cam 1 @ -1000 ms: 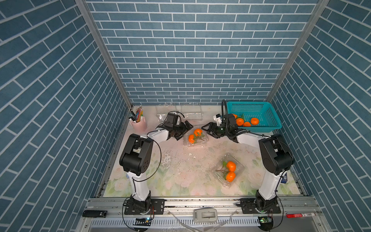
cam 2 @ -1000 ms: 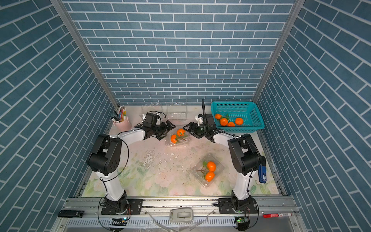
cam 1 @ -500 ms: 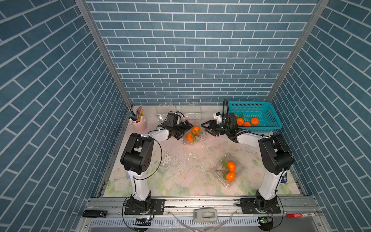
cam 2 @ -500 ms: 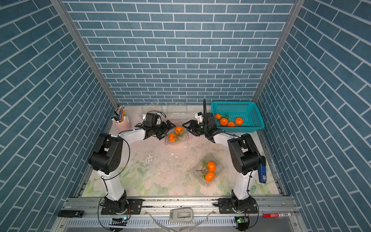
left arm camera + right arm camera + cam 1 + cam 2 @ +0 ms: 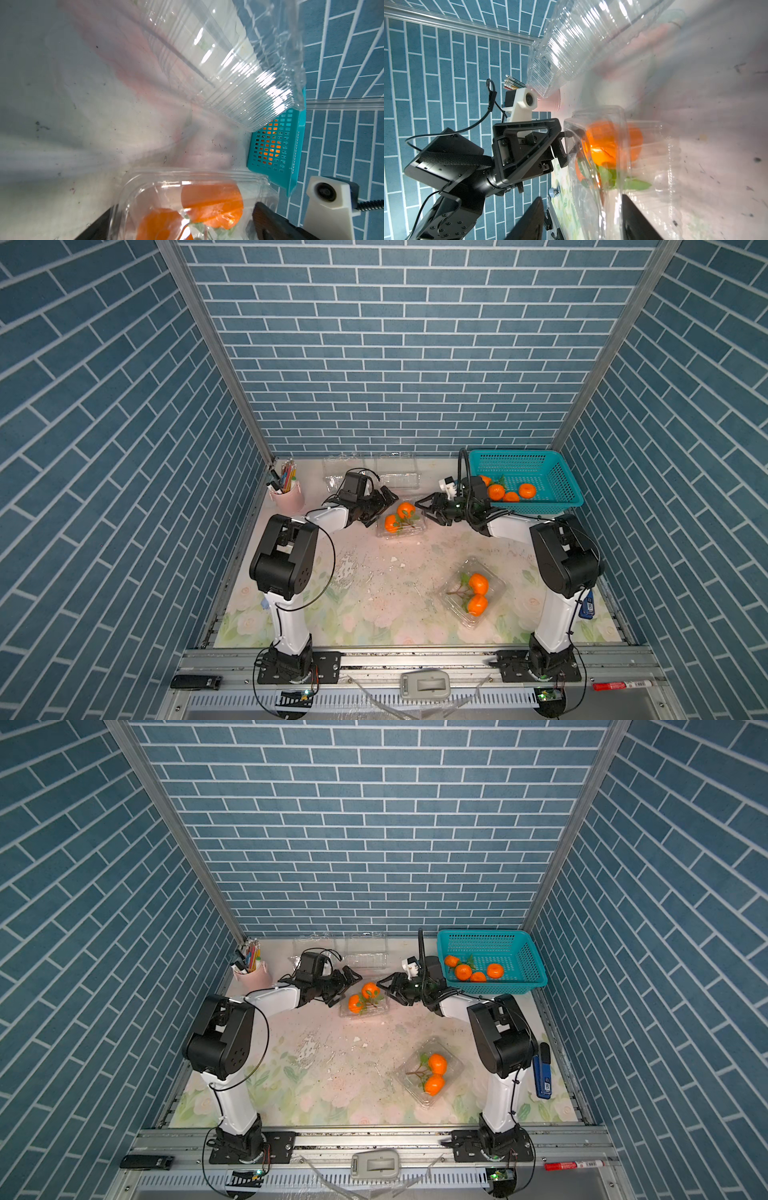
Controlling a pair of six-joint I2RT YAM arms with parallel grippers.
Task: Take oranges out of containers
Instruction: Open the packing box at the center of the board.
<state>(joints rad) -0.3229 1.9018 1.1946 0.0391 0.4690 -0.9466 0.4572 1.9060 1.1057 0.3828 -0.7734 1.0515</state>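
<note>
Blue brick-patterned walls [image 5: 395, 344], scuffed floral tabletop [image 5: 374, 593], left claw [image 5: 383, 509] spread wide, right claw [image 5: 424, 512] half-spread, both flanking container [image 5: 411, 531]

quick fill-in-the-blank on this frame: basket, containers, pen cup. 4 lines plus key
1. The teal basket holds ____ oranges.
2. The front container holds ____ oranges.
3. The pens stand in a ____ cup.
4. The two back containers by the wall are ____.

Missing words: four; two; pink; empty
</note>
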